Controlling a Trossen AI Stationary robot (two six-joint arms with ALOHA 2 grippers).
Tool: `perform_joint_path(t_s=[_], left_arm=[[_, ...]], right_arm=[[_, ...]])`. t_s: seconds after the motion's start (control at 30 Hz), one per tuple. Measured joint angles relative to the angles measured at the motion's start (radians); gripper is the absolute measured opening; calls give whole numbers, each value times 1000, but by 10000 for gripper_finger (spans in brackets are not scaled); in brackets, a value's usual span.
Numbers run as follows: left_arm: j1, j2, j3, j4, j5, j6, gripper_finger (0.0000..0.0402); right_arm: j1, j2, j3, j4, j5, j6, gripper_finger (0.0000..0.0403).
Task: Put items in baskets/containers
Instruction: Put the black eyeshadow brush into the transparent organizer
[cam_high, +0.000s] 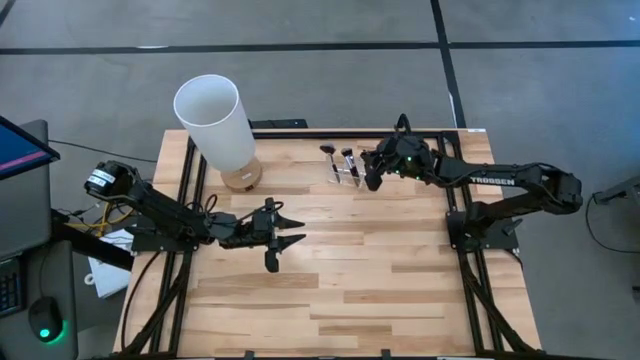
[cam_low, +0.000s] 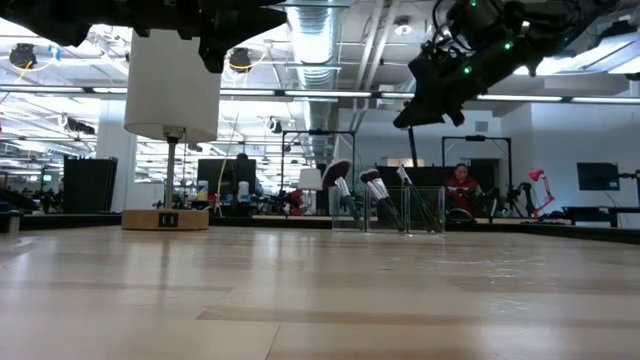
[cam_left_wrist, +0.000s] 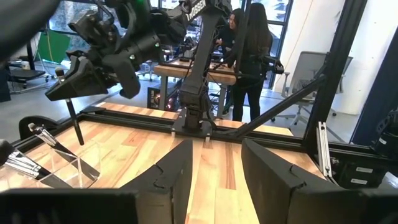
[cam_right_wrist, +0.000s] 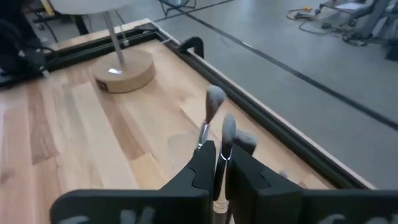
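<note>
Fingers (cam_left_wrist: 273, 180) of the left gripper (cam_high: 285, 228) are seen spread apart in the left wrist view, nothing between them; high view places it over bare middle of the light wooden table (cam_high: 380, 290). Right gripper (cam_high: 372, 176) is seen raised above the small clear acrylic brush holder (cam_high: 345, 174) at the far edge. The right wrist view shows the jaws clamped on a thin makeup brush (cam_right_wrist: 222, 158), silver ferrule between the fingers, pale bristles up. Low view shows dark-handled brushes (cam_low: 378, 198) leaning in the holder's slots, one wide fan head (cam_low: 336, 172) among them; count cannot be told. Tall white cylinder on a wooden base (cam_high: 218, 125) stands well left of the holder. People (cam_left_wrist: 249, 50) are seen beyond the table in the left wrist view.
</note>
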Motion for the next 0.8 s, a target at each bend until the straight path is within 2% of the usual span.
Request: perform_joint_path(t_s=[0.23,0.43,0.57,0.8], left_arm=[[0,0,0,0,0,0,135],[0,0,0,0,0,0,135],[0,0,0,-1,0,0,135],[0,0,0,-6,0,0,135]], right_arm=[[-10,0,-1,19,-17,-23,8],[-44,0,-4,25,-24,-24,22],[-61,0,-25,49,-60,-24,8],[-87,1,-80,49,-42,-24,21]])
